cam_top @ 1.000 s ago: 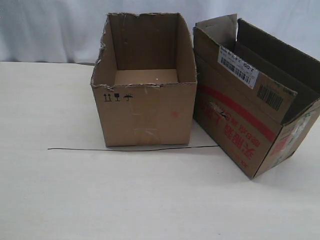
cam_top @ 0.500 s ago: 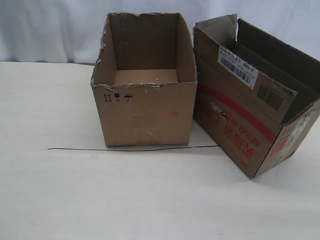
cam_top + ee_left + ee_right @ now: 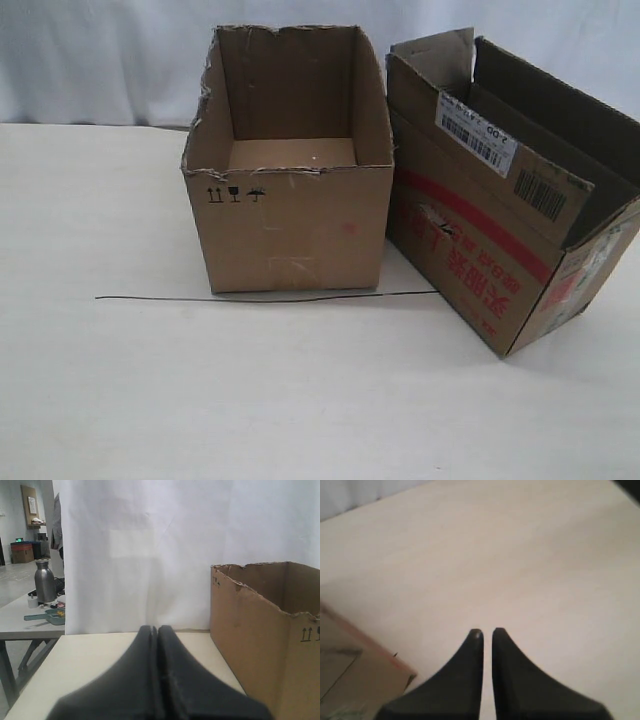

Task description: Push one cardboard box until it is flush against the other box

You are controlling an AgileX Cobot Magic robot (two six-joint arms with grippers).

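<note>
My left claw (image 3: 158, 628) pinched closed beside plain torn-rimmed carton (image 3: 265, 630), right claw (image 3: 487, 631) nearly closed, empty, red-printed carton (image 3: 355, 680) just beside it

White backdrop curtain (image 3: 100, 60), pale tabletop (image 3: 300, 400)

L gripper (image 3: 158, 630) closed; R gripper (image 3: 487, 632) near-closed.

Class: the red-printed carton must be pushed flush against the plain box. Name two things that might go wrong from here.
The red-printed carton sits angled to the plain box, so a push may close only the rear corner. Its raised flaps could buckle if pressed instead of the wall.
</note>
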